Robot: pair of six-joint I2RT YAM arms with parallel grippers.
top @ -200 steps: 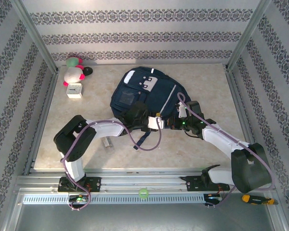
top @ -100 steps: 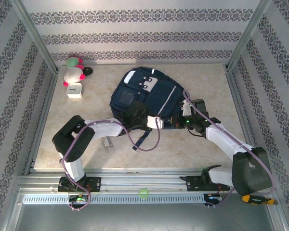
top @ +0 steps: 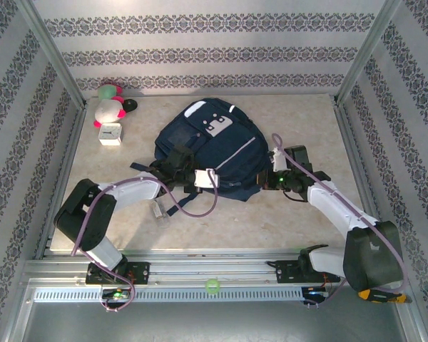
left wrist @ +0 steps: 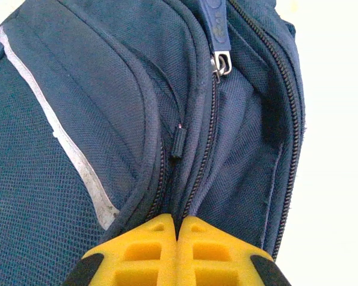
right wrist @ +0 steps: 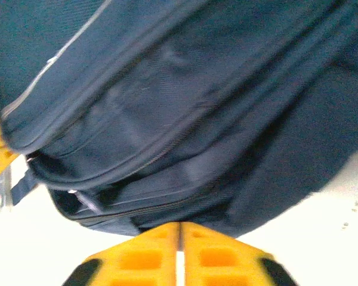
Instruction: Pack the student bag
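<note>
Evidently early in the packing: the student bag (top: 214, 146) lies flat at the centre of the table (top: 299, 221). One zip seam gapes slightly in the left wrist view, with nothing visibly inside. The left gripper (left wrist: 178, 220) is pinched tight on the bag's zip edge, at the bag's six o'clock. The right gripper (right wrist: 179, 231), at its four o'clock, has fingers barely parted and holds nothing. A plush toy (top: 108, 108) and a small white clock (top: 110, 134) wait unpacked at ten o'clock.
</note>
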